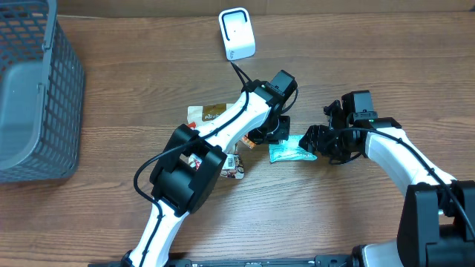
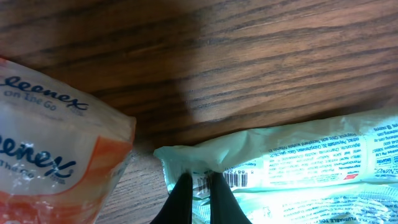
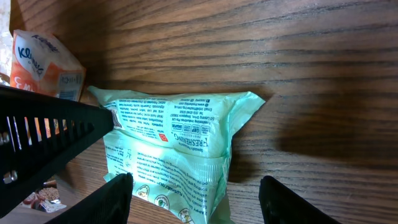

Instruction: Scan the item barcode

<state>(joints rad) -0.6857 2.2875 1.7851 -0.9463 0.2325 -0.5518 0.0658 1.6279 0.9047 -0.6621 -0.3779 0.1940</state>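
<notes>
Green packet [image 3: 180,137], one, pinched by left fingers [image 2: 179,202]; right fingers [image 3: 115,198] spread; one Kleenex pack [image 2: 50,143] nearby

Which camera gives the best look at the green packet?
Right wrist: the green packet lies nearly whole, print up. Overhead shows only a small patch, partly hidden; left wrist shows just its end and barcode, pinched by the left gripper.
</notes>
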